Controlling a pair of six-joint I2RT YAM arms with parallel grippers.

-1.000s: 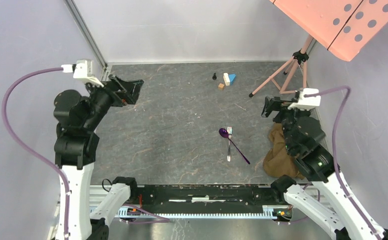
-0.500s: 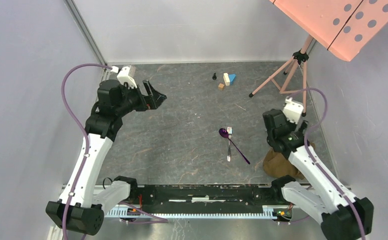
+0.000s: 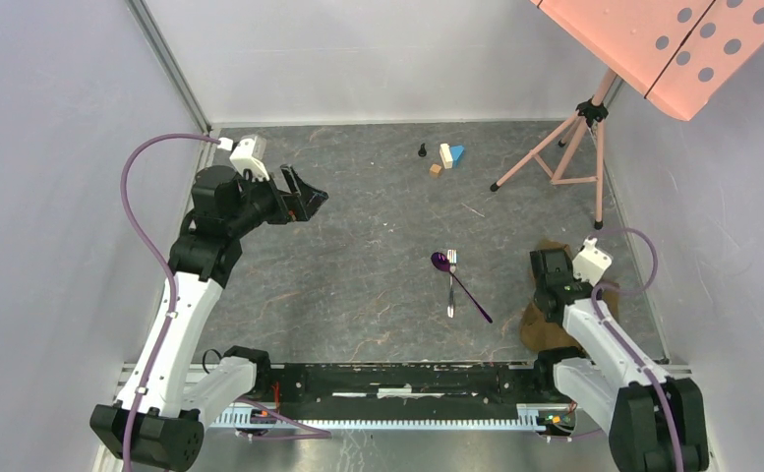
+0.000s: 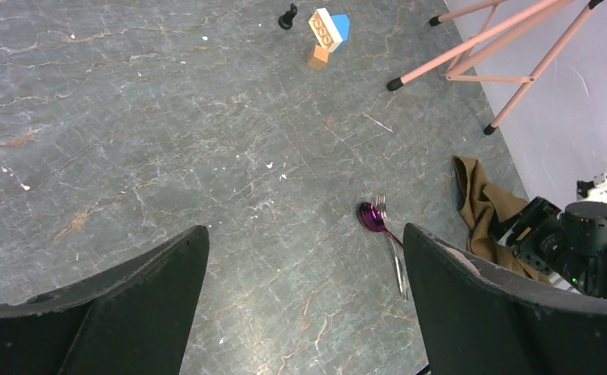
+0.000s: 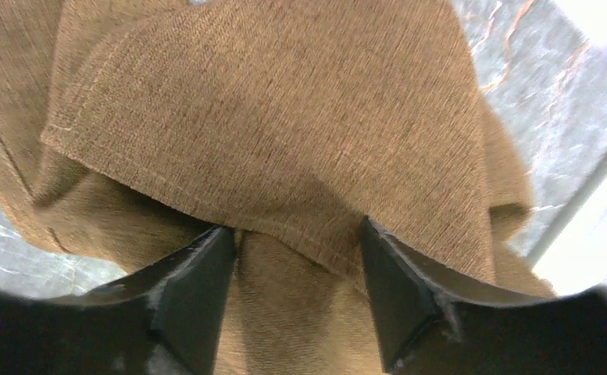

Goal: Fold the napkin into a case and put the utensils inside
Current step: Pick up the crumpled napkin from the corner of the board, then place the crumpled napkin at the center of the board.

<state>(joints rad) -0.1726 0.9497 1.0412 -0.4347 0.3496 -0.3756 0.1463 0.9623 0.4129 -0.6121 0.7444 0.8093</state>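
Note:
The brown napkin lies crumpled at the table's near right; it also shows in the left wrist view. My right gripper points down into it. In the right wrist view the napkin fills the frame, and the right gripper stands open, its dark fingers either side of a raised fold. The purple spoon and silver fork lie crossed mid-table, the spoon and fork untouched. My left gripper hovers open and empty over the far left.
Small toy blocks and a black piece sit at the far edge. A pink tripod stands far right under a pink perforated board. Walls close both sides; a black rail runs along the near edge.
My right arm has swung down and toward the near edge onto the napkin, its jaws narrowing a little. My left arm reached out over the table, then stayed nearly still.

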